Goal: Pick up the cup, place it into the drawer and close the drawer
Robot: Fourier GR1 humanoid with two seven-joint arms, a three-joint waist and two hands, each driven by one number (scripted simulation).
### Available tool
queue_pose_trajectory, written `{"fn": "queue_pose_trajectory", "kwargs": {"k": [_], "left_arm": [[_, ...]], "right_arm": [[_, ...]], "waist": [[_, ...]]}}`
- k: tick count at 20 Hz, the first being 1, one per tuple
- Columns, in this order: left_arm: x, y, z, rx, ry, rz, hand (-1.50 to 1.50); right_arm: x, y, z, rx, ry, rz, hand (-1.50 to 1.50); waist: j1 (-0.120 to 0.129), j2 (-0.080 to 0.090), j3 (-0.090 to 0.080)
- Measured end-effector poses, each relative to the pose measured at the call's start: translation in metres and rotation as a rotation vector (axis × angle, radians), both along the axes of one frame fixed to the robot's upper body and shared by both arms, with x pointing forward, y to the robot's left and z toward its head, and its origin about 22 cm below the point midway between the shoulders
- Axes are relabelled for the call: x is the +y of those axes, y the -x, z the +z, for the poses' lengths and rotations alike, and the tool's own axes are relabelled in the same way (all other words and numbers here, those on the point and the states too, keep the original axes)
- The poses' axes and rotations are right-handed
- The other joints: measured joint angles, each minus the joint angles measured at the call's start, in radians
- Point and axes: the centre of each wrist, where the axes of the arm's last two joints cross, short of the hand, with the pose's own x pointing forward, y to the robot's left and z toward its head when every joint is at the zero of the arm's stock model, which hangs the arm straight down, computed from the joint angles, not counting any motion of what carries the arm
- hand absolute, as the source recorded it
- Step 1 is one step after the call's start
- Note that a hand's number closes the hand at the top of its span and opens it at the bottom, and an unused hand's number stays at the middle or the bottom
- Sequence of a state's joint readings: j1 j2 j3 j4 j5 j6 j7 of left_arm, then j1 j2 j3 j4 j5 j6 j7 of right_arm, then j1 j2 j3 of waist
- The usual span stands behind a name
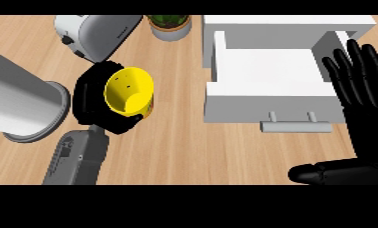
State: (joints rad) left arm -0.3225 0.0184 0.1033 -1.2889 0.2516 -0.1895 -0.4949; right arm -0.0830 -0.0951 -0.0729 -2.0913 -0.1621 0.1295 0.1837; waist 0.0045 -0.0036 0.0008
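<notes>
Left robot hand (96, 99) curls around the yellow cup (130, 92).

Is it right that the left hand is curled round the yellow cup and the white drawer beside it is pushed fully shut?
Not quite. The left hand is curled round the yellow cup, but the white drawer is pulled open, not shut; the head view shows its inside, with the handle toward the robot.

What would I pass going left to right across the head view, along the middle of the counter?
Grey cylinder → left robot hand curled round the yellow cup → open white drawer → right robot hand, open with fingers up at the right edge.
</notes>
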Motion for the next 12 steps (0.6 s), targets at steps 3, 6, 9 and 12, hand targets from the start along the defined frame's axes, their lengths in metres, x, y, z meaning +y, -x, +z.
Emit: {"fn": "queue_pose_trajectory", "kwargs": {"k": [3, 6, 9, 12], "left_arm": [[-0.015, -0.007, 0.031, -0.013, 0.006, -0.005, 1.50], [-0.032, -0.014, 0.057, -0.023, -0.007, -0.019, 1.50], [-0.049, -0.025, 0.083, -0.028, -0.024, -0.020, 1.50], [-0.066, -0.034, 0.103, -0.035, -0.044, -0.021, 1.50]], "right_arm": [[-0.003, -0.002, -0.001, -0.002, 0.001, 0.006, -1.50], [-0.003, -0.002, -0.004, -0.002, 0.007, 0.004, -1.50], [-0.002, 0.000, 0.000, -0.002, 0.004, 0.001, -1.50], [-0.007, -0.004, 0.003, -0.006, 0.011, 0.000, -1.50]], "waist": [[-0.003, 0.001, 0.000], [-0.005, 0.002, 0.000], [-0.009, 0.002, 0.000], [-0.010, 0.003, -0.001]]}}
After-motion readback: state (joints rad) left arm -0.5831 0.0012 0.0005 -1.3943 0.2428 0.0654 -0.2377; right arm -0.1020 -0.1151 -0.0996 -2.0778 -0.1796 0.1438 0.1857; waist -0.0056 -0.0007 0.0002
